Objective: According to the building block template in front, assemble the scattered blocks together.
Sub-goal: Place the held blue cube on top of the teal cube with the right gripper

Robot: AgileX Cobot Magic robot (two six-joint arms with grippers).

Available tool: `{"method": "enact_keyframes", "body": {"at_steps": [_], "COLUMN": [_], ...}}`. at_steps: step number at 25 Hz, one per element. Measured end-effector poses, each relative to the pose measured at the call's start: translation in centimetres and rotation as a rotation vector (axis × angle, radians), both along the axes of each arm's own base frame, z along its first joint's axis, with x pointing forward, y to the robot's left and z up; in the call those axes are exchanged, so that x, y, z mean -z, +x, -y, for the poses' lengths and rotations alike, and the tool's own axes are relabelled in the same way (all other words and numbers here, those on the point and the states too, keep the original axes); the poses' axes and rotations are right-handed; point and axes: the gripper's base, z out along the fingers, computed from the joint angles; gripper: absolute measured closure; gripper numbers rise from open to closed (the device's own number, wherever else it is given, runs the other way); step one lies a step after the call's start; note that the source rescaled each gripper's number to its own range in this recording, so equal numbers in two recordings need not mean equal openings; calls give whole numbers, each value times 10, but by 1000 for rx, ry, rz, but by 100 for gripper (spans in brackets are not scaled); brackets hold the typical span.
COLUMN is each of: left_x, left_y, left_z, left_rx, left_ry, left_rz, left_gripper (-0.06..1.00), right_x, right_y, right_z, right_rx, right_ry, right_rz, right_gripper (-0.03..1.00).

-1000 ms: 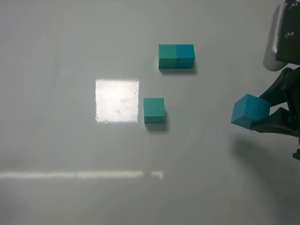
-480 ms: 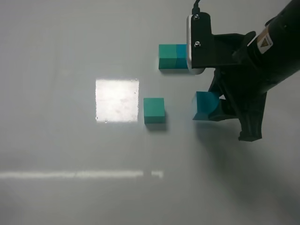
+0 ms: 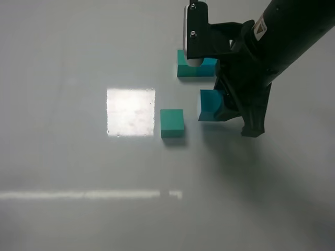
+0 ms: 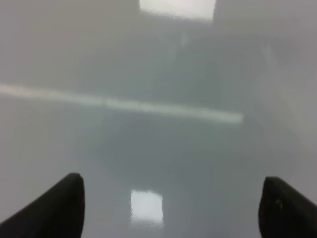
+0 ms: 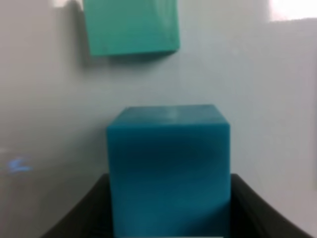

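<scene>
Just beside the green cube (image 3: 172,123), on its right-arm side: blue cube (image 3: 210,104), clamped in your right fingers (image 5: 247,218), not yet touching. Beyond the green cube: template bar (image 3: 183,65). Left fingers (image 4: 54,208): apart, empty.

A grey, glossy table (image 3: 63,225) fills the overhead view; a bright square patch of light (image 3: 131,112) lies on it to the left of the right gripper (image 3: 213,107), apart from it; a thin pale stripe (image 3: 89,195) runs across the tabletop farther from that gripper, also on its left; a soft shadow (image 3: 246,167) darkens the surface just beside it.
</scene>
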Motion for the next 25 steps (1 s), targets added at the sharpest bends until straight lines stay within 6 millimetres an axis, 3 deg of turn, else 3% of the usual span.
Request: {"method": "enact_keyframes", "body": {"at_steps": [5, 25], "left_x": [0, 0], "left_y": [0, 0], "left_z": [0, 0], "left_rx": [0, 0], "left_ry": [0, 0], "left_rz": [0, 0], "left_gripper": [8, 8], "right_x": [10, 26], "right_y": [-4, 12], "right_z": [-19, -29], "right_rx": [-46, -12], "right_ry": [-27, -69], "right_rz": [-13, 8], "right_gripper": [96, 96]}}
